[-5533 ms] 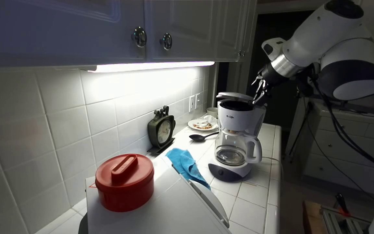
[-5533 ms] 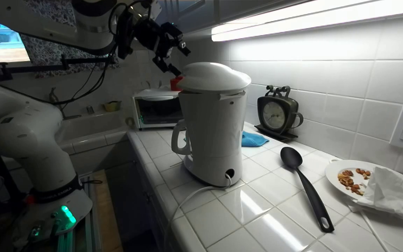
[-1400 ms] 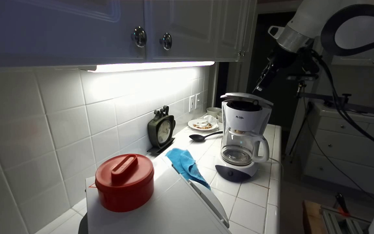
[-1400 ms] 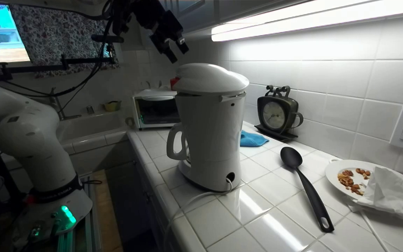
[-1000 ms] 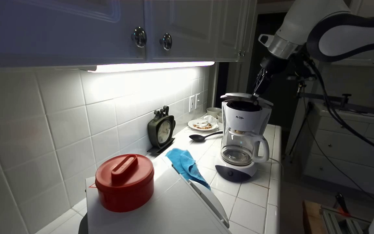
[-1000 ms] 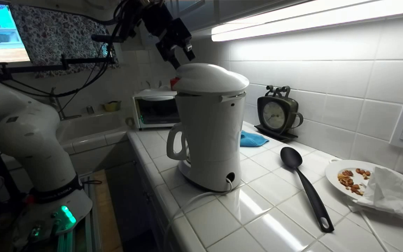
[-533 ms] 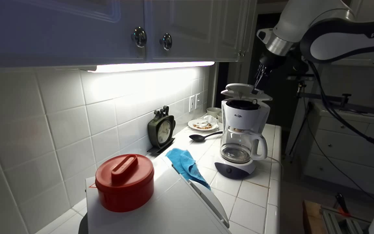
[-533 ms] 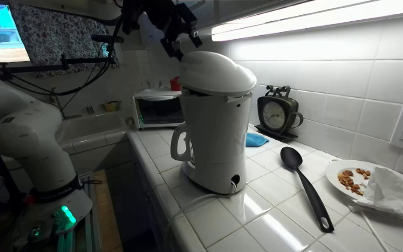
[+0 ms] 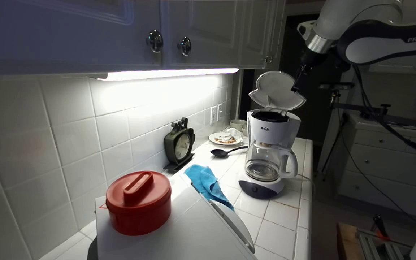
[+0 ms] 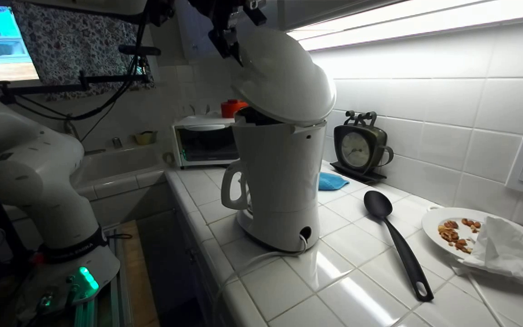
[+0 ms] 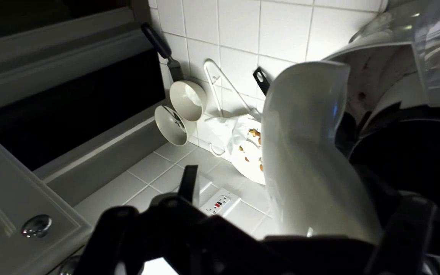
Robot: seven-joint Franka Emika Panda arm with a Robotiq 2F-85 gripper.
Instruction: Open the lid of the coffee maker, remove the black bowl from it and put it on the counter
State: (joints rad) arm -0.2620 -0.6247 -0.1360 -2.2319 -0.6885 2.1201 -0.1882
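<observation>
Now hanging above the white plastic drip coffee maker (image 9: 273, 137) with the black two-fingered gripper (image 10: 251, 42), holding the jaws wide apart. Having one black finger (image 10: 225, 43) right at the edge of the round white plastic lid (image 9: 274, 86), seemingly touching. Seeing the lid standing steeply tilted up from the back of the coffee maker, and the small round black bowl (image 9: 270, 117) sitting inside the coffee maker's top, below the lid. Finding the coffee maker standing upright on the white square-tiled counter (image 9: 282, 220). Noticing on the same counter a blue cloth (image 9: 206, 182), a long black spoon (image 10: 400, 237) and a round white plate (image 10: 463, 212) bearing brown nuts (image 10: 449, 234) and crumpled white paper (image 10: 506, 254). Spotting also a red round lidded container (image 9: 139, 209) resting on a white toaster oven (image 9: 190, 231).
</observation>
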